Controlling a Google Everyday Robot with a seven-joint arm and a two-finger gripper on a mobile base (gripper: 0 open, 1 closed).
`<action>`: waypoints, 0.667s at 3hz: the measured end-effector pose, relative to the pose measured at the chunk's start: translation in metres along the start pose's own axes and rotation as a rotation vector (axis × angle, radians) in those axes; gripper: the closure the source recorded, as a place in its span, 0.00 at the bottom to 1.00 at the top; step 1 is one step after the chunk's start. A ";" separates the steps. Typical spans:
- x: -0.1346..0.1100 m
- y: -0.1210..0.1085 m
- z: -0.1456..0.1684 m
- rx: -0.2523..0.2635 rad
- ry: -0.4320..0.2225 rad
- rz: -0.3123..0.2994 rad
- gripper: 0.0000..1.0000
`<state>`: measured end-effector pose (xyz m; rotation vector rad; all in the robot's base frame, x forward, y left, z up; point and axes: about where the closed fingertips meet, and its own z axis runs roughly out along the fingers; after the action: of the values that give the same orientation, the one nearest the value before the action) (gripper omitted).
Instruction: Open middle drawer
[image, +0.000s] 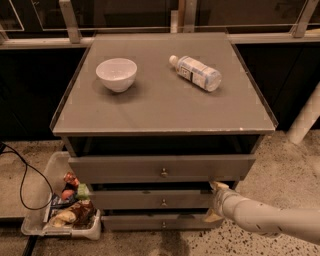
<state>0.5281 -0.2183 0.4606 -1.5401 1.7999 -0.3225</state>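
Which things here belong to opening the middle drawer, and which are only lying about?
For the job:
- middle drawer and its brass knob
- tool, at that drawer's right end

Lying about:
- white bowl and water bottle, on the cabinet top
- snack bin, on the floor at the left

The middle drawer (130, 199) has a flat grey front, level, with a small round brass knob (163, 202) at centre. It sits between the wider front (125, 167) above and the slimmer front (135, 221) below. The gripper (215, 202) is at its right end.
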 end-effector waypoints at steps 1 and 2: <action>0.000 0.000 0.000 0.000 0.000 0.000 0.00; 0.007 0.009 0.009 -0.002 -0.007 -0.005 0.00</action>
<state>0.5278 -0.2203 0.4460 -1.5460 1.7916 -0.3180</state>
